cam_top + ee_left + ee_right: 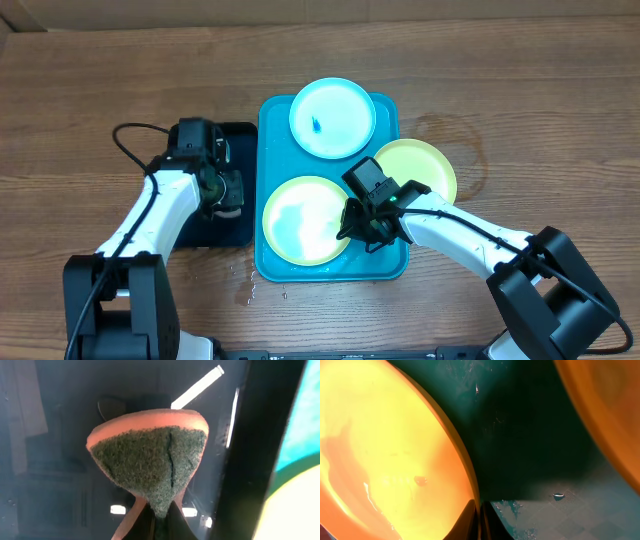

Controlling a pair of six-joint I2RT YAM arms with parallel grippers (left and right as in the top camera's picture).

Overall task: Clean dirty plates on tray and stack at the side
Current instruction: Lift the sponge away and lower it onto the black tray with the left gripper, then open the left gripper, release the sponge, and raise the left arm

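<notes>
Your right gripper (pixel 356 228) is clamped shut on the right-hand rim of the near green plate (pixel 300 220). The right wrist view shows that rim pinched between the two fingers, with wet streaks and a small blob on the plate's face. That plate sits in the near left part of the tray (pixel 275 120). The blue plate (pixel 345 110) sits at the tray's far end with a small blue smear (pixel 316 125) near its centre. The second green plate (pixel 425 165) lies on the tray's right side, its outer half overhanging the rim above the table (pixel 100 90). There are water droplets on the tray floor beside the gripped rim, and wet spots on the table off the tray's near left corner. Your left gripper (pixel 232 192) is closed on a sponge (pixel 150 460), orange foam with the green scouring face toward the wrist camera, pinched at its lower tip. It hangs over the black tray (pixel 245 135), just left of the turquoise one.
</notes>
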